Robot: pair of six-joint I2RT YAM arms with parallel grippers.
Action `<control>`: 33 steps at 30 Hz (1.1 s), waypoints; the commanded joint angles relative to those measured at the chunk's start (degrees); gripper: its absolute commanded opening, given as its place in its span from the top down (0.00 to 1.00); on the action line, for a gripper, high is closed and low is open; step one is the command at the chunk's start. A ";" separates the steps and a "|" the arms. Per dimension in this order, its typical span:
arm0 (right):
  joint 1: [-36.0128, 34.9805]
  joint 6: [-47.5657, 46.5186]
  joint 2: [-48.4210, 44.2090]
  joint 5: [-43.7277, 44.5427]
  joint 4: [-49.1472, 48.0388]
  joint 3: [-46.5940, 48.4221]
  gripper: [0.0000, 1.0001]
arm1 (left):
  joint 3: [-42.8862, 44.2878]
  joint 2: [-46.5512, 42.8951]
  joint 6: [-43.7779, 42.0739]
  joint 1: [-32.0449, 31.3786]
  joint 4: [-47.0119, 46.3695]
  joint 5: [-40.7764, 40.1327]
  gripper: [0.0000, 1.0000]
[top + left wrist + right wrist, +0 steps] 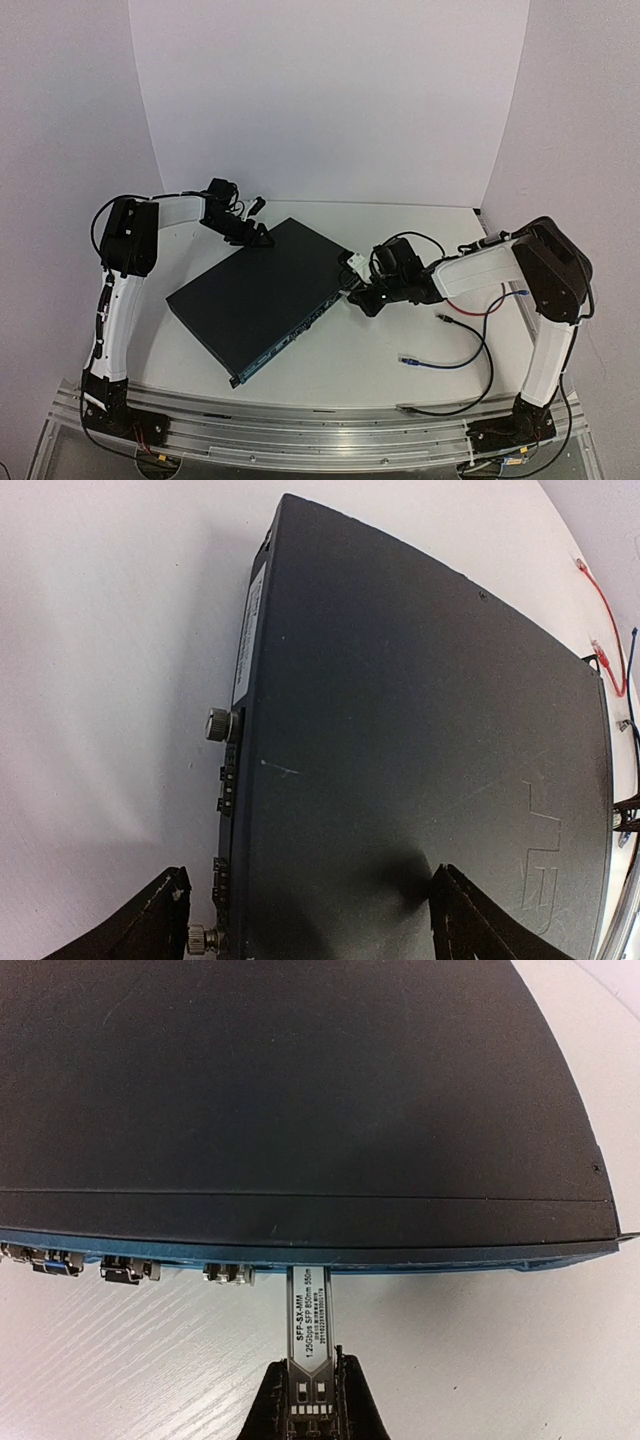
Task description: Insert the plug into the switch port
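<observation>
The switch [300, 1090] is dark navy-black on top with a brighter blue front strip. The plug [309, 1325] is silvery with tiny black print, and the table [120, 1370] is white.

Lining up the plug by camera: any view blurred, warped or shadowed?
Right wrist: sharp, plug lettering legible, switch edge bowed by the lens. Left wrist: strong wide-angle warp, soft shadow on the switch top. Top external: slightly soft, sockets too small to read.

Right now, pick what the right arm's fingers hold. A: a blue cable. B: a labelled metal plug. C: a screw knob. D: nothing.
B: in the right wrist view the fingers clamp a silver plug with printed text, its tip at the switch front edge.
</observation>
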State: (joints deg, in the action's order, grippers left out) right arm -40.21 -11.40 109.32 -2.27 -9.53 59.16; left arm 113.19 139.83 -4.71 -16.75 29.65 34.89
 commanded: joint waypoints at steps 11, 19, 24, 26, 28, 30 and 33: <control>0.34 2.74 0.98 8.83 -5.04 4.45 1.00 | 0.26 1.34 -1.10 -1.19 4.19 5.49 0.20; 0.35 2.30 1.05 10.67 -5.23 4.44 1.00 | 0.71 1.62 -1.48 -1.19 4.68 5.89 0.20; 0.35 1.81 0.55 10.93 -5.24 3.87 1.00 | 0.94 1.66 -1.82 -1.18 4.88 5.91 0.20; 0.35 1.65 0.54 10.75 -5.26 3.83 1.00 | 1.16 1.74 -1.77 -1.20 5.00 5.91 0.20; 0.35 1.43 0.47 10.42 -5.28 3.70 1.00 | 1.33 1.86 -1.67 -1.18 5.15 5.98 0.20; 0.42 1.25 0.46 10.20 -5.26 3.68 1.00 | 1.40 1.86 -1.68 -1.19 5.16 6.01 0.20; 0.44 1.04 0.44 10.11 -5.24 3.45 1.00 | 1.34 1.79 -1.67 -1.18 5.31 5.99 0.20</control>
State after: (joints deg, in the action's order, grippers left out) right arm -41.30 -10.54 109.60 1.31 -8.36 59.79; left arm 113.25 140.03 -6.02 -16.43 29.87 36.07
